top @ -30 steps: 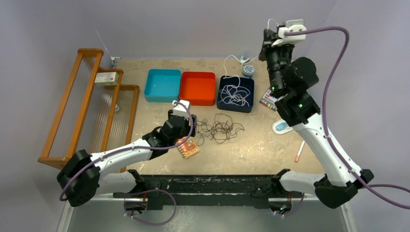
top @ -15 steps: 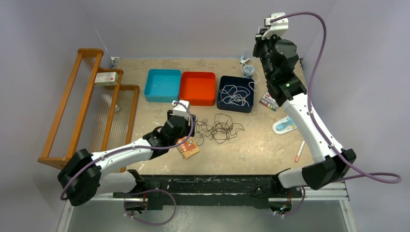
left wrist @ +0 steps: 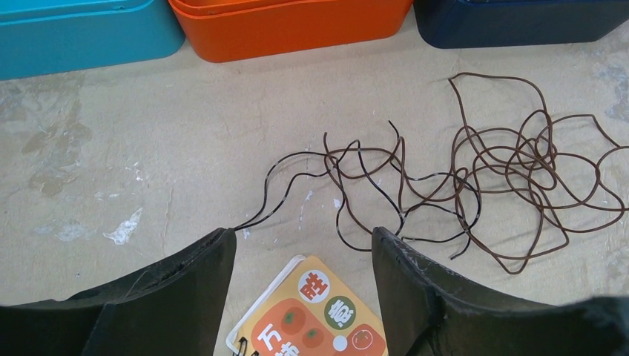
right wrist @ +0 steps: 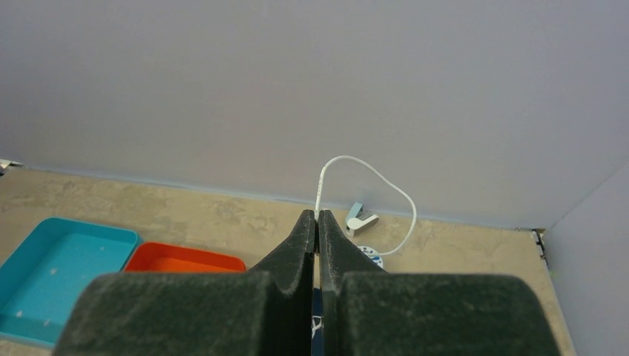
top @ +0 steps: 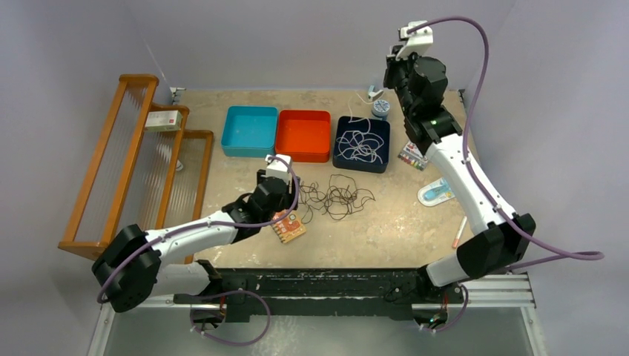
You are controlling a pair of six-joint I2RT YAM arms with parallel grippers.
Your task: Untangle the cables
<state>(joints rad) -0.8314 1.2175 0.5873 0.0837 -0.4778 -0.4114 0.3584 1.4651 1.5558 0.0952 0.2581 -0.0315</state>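
Dark cables (top: 338, 197): sprawled in a loose tangle at the middle of the table (top: 400, 222), on the near side of the bins and clear of their walls.
Dark cables, left wrist view (left wrist: 512, 185): overlapping brown-to-black loops, with one loose end running up to the tip of a finger; contact there cannot be told.
White cable (top: 361, 146): mostly heaped in squiggles inside the navy bin (top: 360, 169), toward the far right corner.
White cable, right wrist view (right wrist: 347, 156): one thin arc rising out of the fingertips against the wall and curving back down. This arc is barely traceable from above.
Right gripper (right wrist: 317, 221): raised high over the far edge, fingers pressed together with the white cable pinched between their tips.
Left gripper (left wrist: 304, 285): low over the table's middle, jaws spread wide, gripping nothing.
Notebook (left wrist: 311, 322): printed with fruit, flat on the table between the spread fingers; from above, seen at the near side of the tangle.
Orange bin (top: 303, 135): second in the far row, left of the navy one.
Teal bin (top: 250, 130): leftmost in that row.
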